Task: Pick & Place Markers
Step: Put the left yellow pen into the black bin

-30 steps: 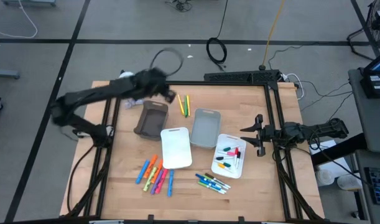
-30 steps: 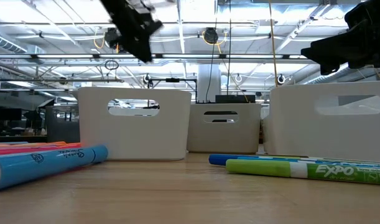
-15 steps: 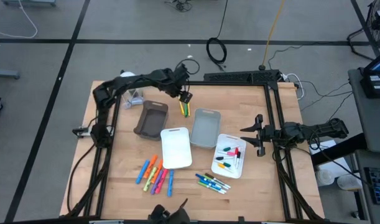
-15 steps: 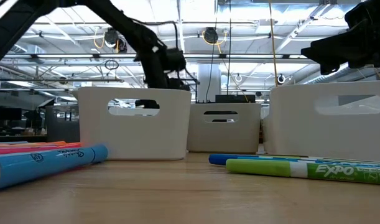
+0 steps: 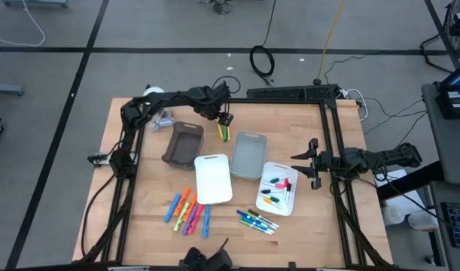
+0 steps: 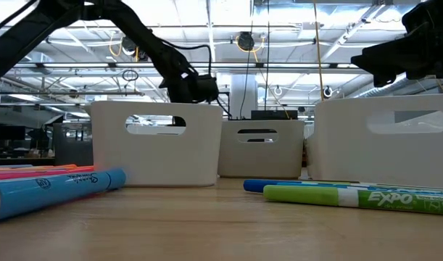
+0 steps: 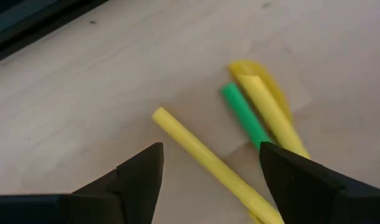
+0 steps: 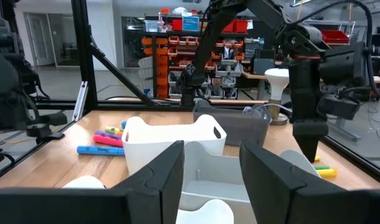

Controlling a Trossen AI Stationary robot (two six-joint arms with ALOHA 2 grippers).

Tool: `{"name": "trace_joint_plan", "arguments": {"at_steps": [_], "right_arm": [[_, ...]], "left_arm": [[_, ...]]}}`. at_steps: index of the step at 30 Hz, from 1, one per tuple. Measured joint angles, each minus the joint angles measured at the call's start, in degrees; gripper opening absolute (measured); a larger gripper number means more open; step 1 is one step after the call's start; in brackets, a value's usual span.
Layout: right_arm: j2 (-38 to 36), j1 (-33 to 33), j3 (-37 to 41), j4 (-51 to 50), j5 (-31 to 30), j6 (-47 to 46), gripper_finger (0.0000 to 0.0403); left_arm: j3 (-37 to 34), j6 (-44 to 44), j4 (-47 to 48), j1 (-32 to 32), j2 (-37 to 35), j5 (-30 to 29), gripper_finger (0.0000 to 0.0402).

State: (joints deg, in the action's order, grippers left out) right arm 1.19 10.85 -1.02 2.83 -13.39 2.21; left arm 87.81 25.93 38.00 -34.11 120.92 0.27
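While spread open, the left gripper (image 7: 208,180) hovers over yellow markers (image 7: 208,162).

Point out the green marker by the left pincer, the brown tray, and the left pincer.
slim green marker (image 7: 244,118): left wrist view, mid-barrel.
brown rectangular tray (image 5: 184,144): high view, its floor.
left pincer (image 7: 208,171): left wrist view, between fingertips.

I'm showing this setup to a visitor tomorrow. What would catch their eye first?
Probably the left gripper, open and poised over the yellow and green markers near the table's far edge. Next, the bright marker cluster near the front edge by the white tray. The right gripper waits open at the table's right side.
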Motion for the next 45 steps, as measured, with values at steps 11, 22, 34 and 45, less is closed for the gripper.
{"name": "trace_joint_plan", "arguments": {"at_steps": [11,22,34,45], "right_arm": [[0.0,0.0,0.0,0.0,0.0,0.0,0.0145],[0.0,0.0,0.0,0.2,0.0,0.0,0.0146],[0.0,0.0,0.0,0.2,0.0,0.0,0.0144],[0.0,0.0,0.0,0.2,0.0,0.0,0.0144]], "left_arm": [[0.0,1.2,2.7,-0.2,1.4,-4.9,0.0271],[0.1,1.2,3.3,-0.3,1.8,-3.2,0.0217],[0.0,0.1,1.2,-0.3,1.8,-1.8,0.0022],[-0.2,-7.5,-10.4,0.6,1.7,2.0,0.0009]]}}
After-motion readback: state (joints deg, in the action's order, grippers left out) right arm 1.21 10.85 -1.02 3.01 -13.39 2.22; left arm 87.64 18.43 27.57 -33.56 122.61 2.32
